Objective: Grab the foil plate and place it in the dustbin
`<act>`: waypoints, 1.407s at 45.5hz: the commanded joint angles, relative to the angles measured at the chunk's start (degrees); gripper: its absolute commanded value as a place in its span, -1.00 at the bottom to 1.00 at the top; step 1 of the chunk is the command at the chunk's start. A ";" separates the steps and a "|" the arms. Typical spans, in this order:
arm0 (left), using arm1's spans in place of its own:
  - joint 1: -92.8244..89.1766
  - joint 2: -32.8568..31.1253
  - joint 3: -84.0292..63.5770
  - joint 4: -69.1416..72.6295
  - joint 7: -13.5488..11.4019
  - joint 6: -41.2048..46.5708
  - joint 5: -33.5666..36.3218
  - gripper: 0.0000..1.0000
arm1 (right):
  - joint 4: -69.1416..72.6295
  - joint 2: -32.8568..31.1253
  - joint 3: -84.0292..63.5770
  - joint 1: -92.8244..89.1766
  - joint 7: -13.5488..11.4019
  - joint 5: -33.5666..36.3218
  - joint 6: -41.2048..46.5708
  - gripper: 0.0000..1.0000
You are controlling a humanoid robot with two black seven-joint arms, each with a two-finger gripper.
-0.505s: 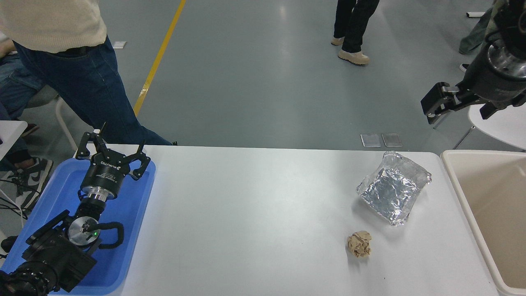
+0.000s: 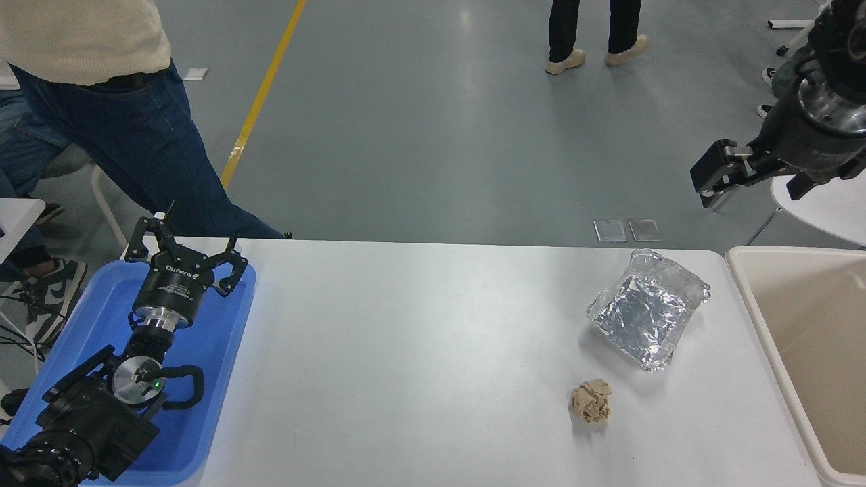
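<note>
The right gripper (image 2: 707,177), a black two-fingered claw on a thick black and silver wrist, hangs high at the far right, above the floor beyond the table edge; whether its fingers are apart or together cannot be told from this angle. Against half a second ago it has crept only slightly down and to the left, so the reach has barely begun and nothing is held.

The shiny silver, crinkled foil plate (image 2: 648,316) lies flat on the white table (image 2: 419,352) at its far right, where it was, untouched. The large beige plastic dustbin (image 2: 747,297) stands just to its right, open side up.

A small crumpled brown paper ball (image 2: 591,402) sits nearer the camera, apart from the plate, also unmoved.

The left gripper (image 2: 183,253) is parked with fingers spread over the shallow blue plastic tray (image 2: 223,379) at the near left.

Across the floor, a person's legs (image 2: 595,30) have shifted stance.

The whole task remains: the right arm must descend to the plate's raised rim, which looks thin and easily crushed.
</note>
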 commanded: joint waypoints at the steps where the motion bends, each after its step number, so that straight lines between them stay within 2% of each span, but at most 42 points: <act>1: 0.00 0.07 0.00 0.00 -0.05 0.00 -0.01 1.00 | 0.02 0.16 0.26 1.00 0.00 0.00 0.00 1.00; 29: 0.09 0.07 -0.09 0.00 -0.05 0.00 -0.01 1.00 | 0.02 -0.28 0.08 0.57 0.18 0.18 0.00 1.00; 64: 0.09 0.07 0.00 0.00 -0.05 0.00 -0.01 1.00 | -1.12 -2.39 4.57 -18.15 0.18 9.58 -1.13 1.00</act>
